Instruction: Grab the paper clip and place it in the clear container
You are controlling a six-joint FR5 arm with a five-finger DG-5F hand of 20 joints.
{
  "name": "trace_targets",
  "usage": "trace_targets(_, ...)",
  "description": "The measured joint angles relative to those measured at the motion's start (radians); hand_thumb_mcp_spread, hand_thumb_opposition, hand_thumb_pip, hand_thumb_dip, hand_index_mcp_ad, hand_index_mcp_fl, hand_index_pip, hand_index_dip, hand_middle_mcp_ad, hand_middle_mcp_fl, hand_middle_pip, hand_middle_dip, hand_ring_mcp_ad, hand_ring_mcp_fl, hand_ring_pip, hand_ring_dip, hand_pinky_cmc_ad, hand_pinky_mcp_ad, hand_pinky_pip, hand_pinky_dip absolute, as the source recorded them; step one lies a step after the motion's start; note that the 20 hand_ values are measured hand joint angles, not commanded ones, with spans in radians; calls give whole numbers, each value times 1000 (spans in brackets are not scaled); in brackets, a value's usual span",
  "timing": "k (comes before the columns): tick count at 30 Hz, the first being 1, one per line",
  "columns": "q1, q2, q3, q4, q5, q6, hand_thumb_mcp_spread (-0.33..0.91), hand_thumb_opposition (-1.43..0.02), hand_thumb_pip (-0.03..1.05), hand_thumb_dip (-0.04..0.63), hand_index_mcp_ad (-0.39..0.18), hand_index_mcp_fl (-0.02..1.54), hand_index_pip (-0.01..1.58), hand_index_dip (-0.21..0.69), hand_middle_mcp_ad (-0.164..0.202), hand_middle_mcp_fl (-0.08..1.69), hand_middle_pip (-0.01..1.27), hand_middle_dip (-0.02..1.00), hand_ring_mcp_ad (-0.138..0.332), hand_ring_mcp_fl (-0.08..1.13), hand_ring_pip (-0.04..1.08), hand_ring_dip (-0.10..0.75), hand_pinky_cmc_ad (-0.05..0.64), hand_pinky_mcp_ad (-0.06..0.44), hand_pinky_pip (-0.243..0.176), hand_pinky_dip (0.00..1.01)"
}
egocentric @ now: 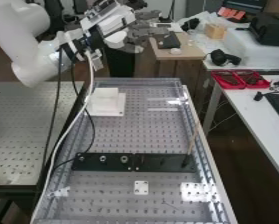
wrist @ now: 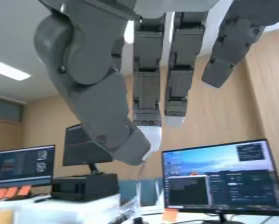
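The hand (egocentric: 144, 33) is raised near the worktop (egocentric: 133, 135), its thumb and index fingertips closed in a pinch. Pickup seems done, with a thin item held at the fingertips.

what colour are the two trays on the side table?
The trays are red; clearest in the high view.

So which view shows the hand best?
The wrist view: the hand is close and large there, hanging in from the top edge. The high view shows it smaller, near the top, at the end of the white arm.
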Motion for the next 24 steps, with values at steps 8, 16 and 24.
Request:
trace_targets(8,107,-62,39,-14,39,10,684,-1070,658,298,-176,391,115,-175,-35,922,787,717,37,654,140,515,457,279,99,195)
trace_targets(16,144,-159,79,-21,96,12,688,-1073,658,298,-168,391,119,-175,-35,922,787,717,37,654,140,515,457,279,99,195)
trace_targets(24,155,-238,96,-29,169,7,688,-1073,661,298,-164,391,119,-175,-35,923,787,717,37,658,148,515,461,279,99,195)
